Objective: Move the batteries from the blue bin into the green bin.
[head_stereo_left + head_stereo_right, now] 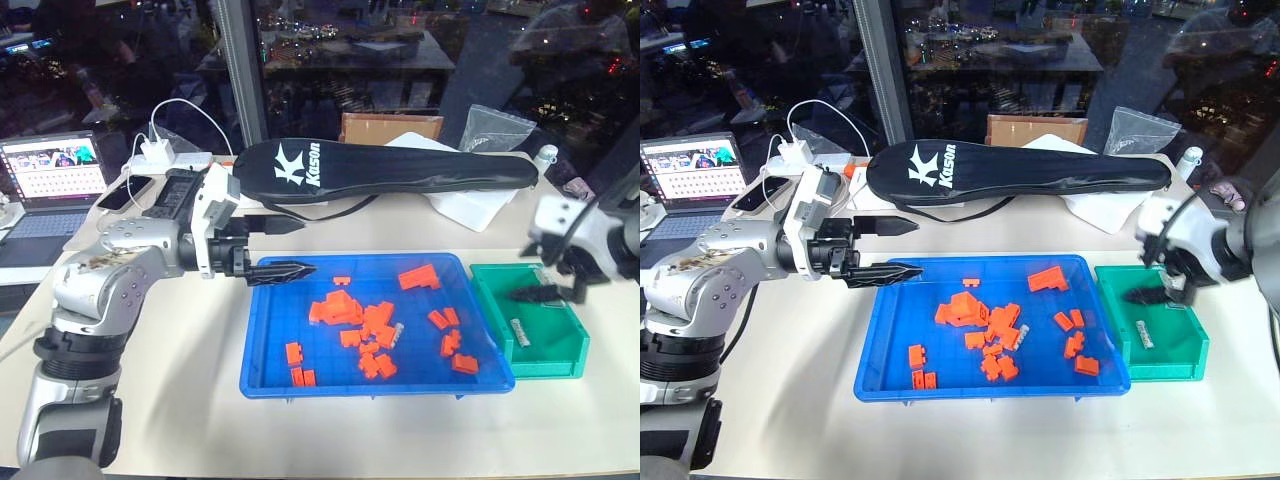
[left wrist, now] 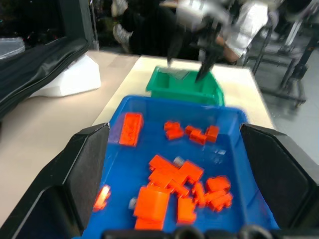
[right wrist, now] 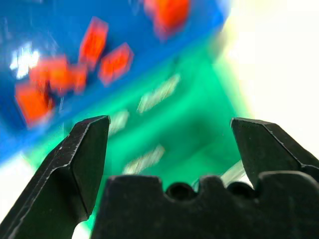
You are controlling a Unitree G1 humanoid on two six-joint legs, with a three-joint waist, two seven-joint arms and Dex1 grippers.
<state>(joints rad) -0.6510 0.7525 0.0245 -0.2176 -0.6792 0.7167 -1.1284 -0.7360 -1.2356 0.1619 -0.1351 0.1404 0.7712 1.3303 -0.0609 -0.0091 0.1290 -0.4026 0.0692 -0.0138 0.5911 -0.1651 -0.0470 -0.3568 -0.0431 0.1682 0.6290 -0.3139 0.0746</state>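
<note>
One blue bin [image 1: 262, 340] sits on the table with a heap of orange blocks [image 1: 365, 325], too piled to count exactly, and at least one silvery battery [image 1: 397, 333] among them. Just beside it stands one green bin [image 1: 560, 355]; the right wrist view shows four batteries [image 3: 158, 93] lying on its floor. The left gripper [image 1: 278, 247] hovers over the blue bin's far-left corner, fingers spread wide, holding nothing. The right gripper [image 1: 545, 293] hangs over the green bin, fingers likewise spread apart and empty.
</note>
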